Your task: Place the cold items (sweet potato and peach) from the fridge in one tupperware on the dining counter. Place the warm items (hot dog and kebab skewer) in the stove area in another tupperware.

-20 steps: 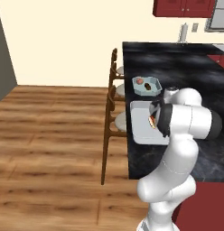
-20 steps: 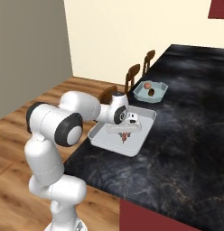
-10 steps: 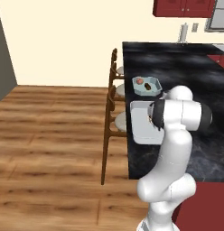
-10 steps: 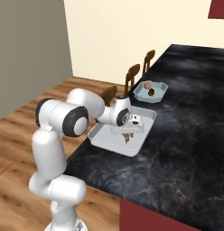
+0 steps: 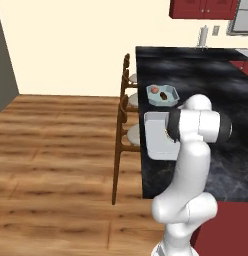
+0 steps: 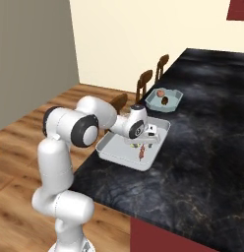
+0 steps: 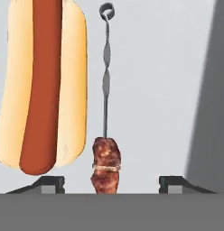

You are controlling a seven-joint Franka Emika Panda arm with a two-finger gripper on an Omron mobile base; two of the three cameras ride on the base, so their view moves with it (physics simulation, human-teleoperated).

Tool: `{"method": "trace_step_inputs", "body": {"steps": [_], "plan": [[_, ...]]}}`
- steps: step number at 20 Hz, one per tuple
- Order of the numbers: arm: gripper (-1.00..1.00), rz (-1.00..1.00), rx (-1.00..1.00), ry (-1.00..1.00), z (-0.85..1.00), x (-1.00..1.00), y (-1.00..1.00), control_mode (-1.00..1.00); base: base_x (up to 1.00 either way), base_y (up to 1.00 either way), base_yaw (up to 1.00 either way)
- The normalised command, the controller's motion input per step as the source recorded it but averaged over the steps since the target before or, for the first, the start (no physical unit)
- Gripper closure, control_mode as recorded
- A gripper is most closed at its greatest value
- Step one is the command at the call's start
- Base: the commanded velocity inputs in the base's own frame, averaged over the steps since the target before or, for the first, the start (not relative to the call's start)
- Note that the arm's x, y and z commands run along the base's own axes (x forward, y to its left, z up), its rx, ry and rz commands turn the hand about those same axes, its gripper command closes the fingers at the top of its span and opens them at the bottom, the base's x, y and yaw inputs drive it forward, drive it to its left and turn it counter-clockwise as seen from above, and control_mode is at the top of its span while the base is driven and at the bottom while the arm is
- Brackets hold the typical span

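Note:
My gripper [image 7: 113, 182] is open just above the floor of a pale grey tupperware [image 7: 154, 90]. The kebab skewer [image 7: 105, 153] lies free between my fingertips [image 7: 48, 182], its meat end nearest me and its looped metal end pointing away. Beside it lies the hot dog [image 7: 46, 85] in its bun. In the right base view the gripper [image 6: 146, 140] hovers low over this tupperware [image 6: 111, 151] on the black counter. Further along stands a teal tupperware [image 5: 172, 100] holding the peach [image 5: 154, 90] and the sweet potato [image 5: 164, 93].
Both containers sit near the edge of the black dining counter [image 6: 207, 147]. Wooden bar stools [image 5: 127, 115] line the counter's outer side over a wood floor. Red cabinets [image 5: 201, 7] hang at the back right.
The gripper has opened and let go of the kebab skewer, which now rests in the grey tupperware next to the hot dog. The arm has shifted slightly over the tray.

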Motion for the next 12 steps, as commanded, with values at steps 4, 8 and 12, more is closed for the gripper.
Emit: {"method": "trace_step_inputs", "body": {"steps": [4,8,12], "plan": [[-1.00,0.00,0.00,-0.21,0.73,-0.45,0.00,-1.00,0.00,0.00,0.00],[-1.00,0.00,0.00,-0.12,0.79,-0.52,0.03,-1.00,0.00,0.00,0.00],[-1.00,0.00,0.00,-0.07,0.65,-0.54,0.13,-1.00,0.00,0.00,0.00]]}}
